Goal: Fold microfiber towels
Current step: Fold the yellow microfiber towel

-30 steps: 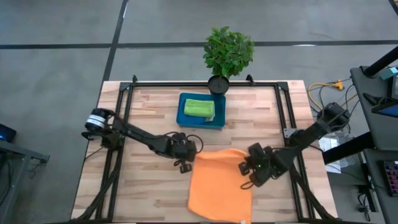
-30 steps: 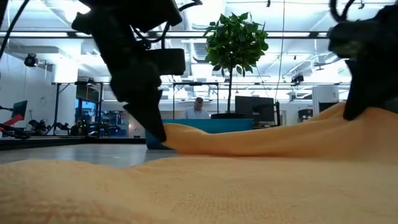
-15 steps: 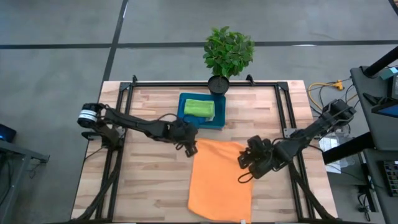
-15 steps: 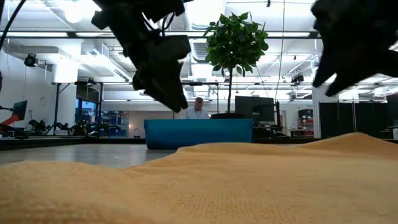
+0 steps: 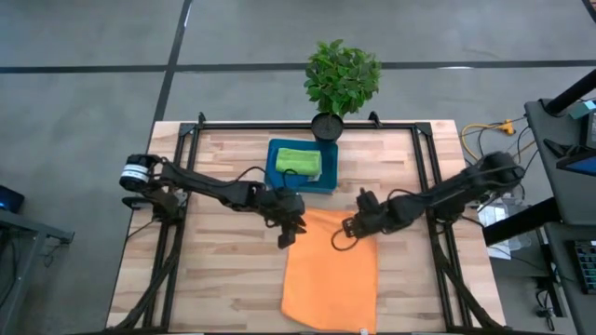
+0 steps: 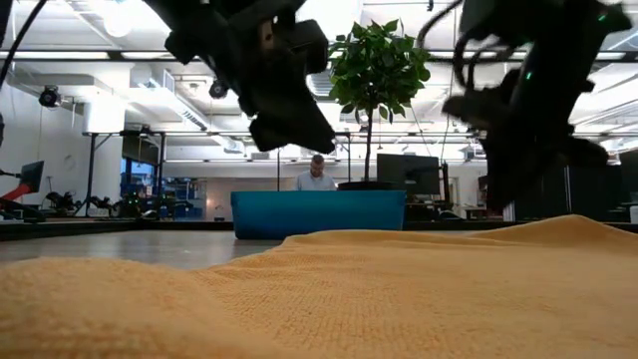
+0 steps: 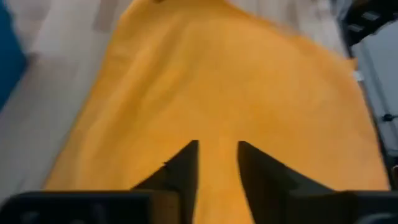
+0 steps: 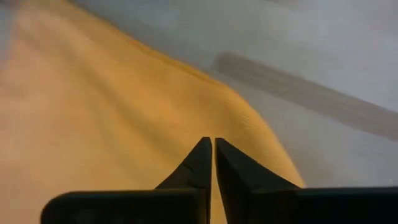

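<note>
Orange towel (image 5: 331, 270), item one on my table (image 5: 223, 279): it lies spread flat on the wooden top, a rectangle reaching from mid-table to the near edge, and in the low view it fills the whole foreground (image 6: 399, 299). Left gripper (image 5: 291, 231): I see it hanging at the towel's far left corner, raised off the cloth in the low view (image 6: 284, 125); in its wrist view the dark fingers (image 7: 180, 171) stand slightly parted with a narrow gap, orange cloth (image 7: 236, 81) lying beneath and ahead of them, nothing gripped. Right gripper (image 5: 351, 226): it sits over the towel's far edge toward the right corner, also clear of the cloth in the low view (image 6: 503, 150); its fingers (image 8: 199, 165) are pressed together, empty, with the towel's edge (image 8: 124, 124) running below them beside bare table. Green towel (image 5: 298, 162): folded, lying in the blue tray (image 5: 276, 177) at the far side of the table, well apart from both grippers. Potted plant (image 5: 341, 79): just behind the tray.
</note>
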`<state>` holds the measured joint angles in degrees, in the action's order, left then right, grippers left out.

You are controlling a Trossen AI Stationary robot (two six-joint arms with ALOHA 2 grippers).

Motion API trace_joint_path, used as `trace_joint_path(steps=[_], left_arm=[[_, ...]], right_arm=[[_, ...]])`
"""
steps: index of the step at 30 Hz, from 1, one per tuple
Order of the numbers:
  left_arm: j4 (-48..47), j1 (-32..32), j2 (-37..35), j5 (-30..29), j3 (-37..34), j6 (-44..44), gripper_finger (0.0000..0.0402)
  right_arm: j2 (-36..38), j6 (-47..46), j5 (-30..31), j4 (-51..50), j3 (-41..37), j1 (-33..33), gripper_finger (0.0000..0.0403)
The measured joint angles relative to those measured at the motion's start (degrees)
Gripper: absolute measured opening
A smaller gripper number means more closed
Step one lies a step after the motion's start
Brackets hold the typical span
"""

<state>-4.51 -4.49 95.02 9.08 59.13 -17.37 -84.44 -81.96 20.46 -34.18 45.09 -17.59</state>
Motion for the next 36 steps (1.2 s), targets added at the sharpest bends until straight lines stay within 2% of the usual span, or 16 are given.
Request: trace_joint_path(steps=[3,5,9,13,15,20,22,25,29,33,36], left_arm=[[0.4,0.0,1.5,1.6,0.0,-0.1,0.0036],[0.8,0.0,3.0,3.2,0.0,-0.5,0.0010],[1.0,0.2,5.4,5.8,0.0,-2.0,0.0012],[1.4,0.7,8.0,13.0,0.0,-7.6,0.0013],[0.8,0.9,9.3,16.7,-0.2,-10.2,0.0013],[1.1,0.9,11.4,22.3,-0.3,-13.6,0.0013],[1.1,0.9,11.5,23.5,-0.5,-13.8,0.0013],[1.1,0.9,11.5,23.2,-0.7,-12.8,0.0013],[1.3,0.6,10.1,17.8,-0.7,-11.8,0.0007],[2.1,0.2,9.8,10.4,-0.5,-12.2,0.0002],[3.4,0.1,11.2,7.9,-0.5,-11.8,0.0001]], right_arm=[[-2.4,3.8,-5.8,1.0,-0.3,3.0,0.0012],[-3.9,5.7,-7.4,1.4,-0.3,4.1,0.0010],[-6.4,6.0,-7.7,1.3,-0.3,5.3,0.0009],[-8.6,5.9,-7.6,-0.3,0.1,6.4,0.0009],[-9.2,4.3,-5.5,-2.8,0.7,6.5,0.0009],[-6.8,-1.3,5.0,-10.6,4.0,3.8,0.0009],[-5.4,-1.8,6.1,-12.3,4.6,2.9,0.0009],[-5.0,-1.8,6.0,-11.9,5.1,1.7,0.0009],[-4.9,-2.5,6.0,-11.8,6.3,-0.2,0.0009],[-5.1,-10.1,6.0,-13.0,6.3,-1.1,0.0009],[-5.1,-15.9,6.0,-15.0,6.3,-2.0,0.0009]])
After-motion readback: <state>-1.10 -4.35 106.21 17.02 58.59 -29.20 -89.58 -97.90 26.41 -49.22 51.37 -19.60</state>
